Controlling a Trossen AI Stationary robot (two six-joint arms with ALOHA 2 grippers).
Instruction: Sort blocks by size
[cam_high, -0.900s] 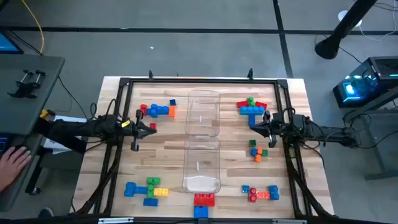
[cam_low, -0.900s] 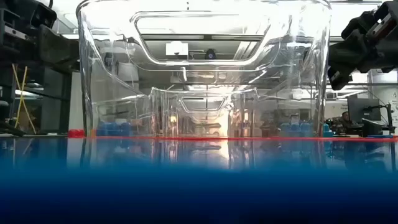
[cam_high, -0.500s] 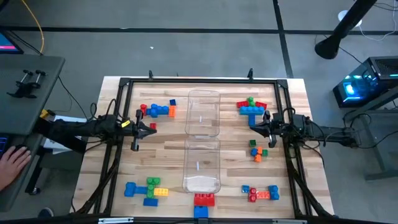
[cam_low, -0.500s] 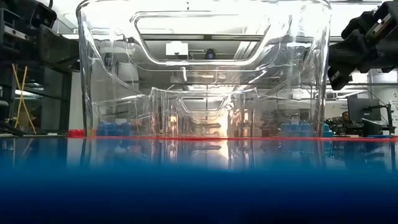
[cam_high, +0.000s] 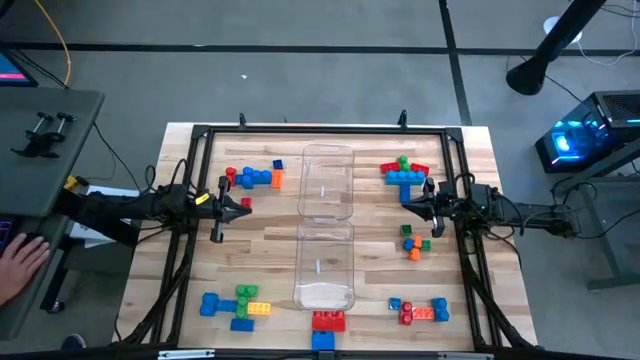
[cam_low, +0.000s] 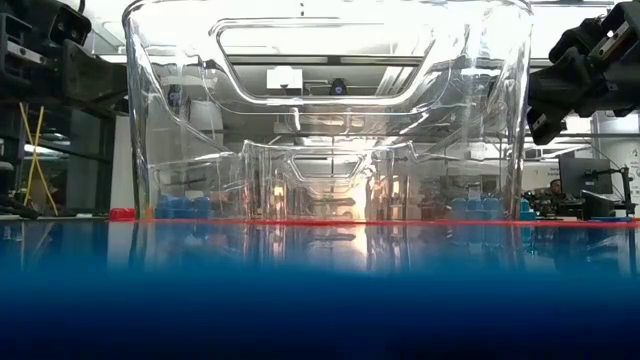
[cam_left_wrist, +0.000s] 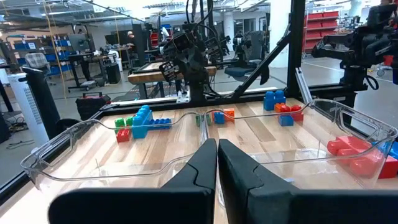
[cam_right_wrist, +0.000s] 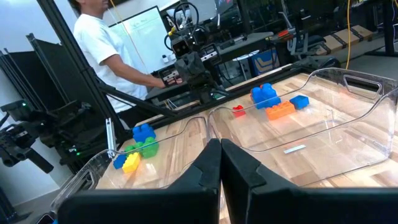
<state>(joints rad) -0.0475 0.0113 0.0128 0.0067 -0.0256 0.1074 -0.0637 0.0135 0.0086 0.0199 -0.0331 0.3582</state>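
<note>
The blocks lie in loose clusters around two clear bins: far left (cam_high: 255, 177), far right (cam_high: 403, 172), right of the middle (cam_high: 415, 243), near left (cam_high: 235, 305), near right (cam_high: 420, 311), and at the near edge (cam_high: 327, 322). My left gripper (cam_high: 246, 208) hovers left of the far bin (cam_high: 326, 181), pointing toward the table's right, shut and empty (cam_left_wrist: 217, 152). A small red block (cam_high: 245, 202) lies on the table by its tip. My right gripper (cam_high: 405, 203) mirrors it from the right, pointing left, shut with nothing in it (cam_right_wrist: 219, 155).
The near bin (cam_high: 325, 265) stands in line with the far one down the table's middle. A black frame (cam_high: 320, 130) runs around the tabletop. A person's hand (cam_high: 20, 265) rests on a desk beyond the left edge; a person in a white shirt (cam_right_wrist: 106, 50) stands there.
</note>
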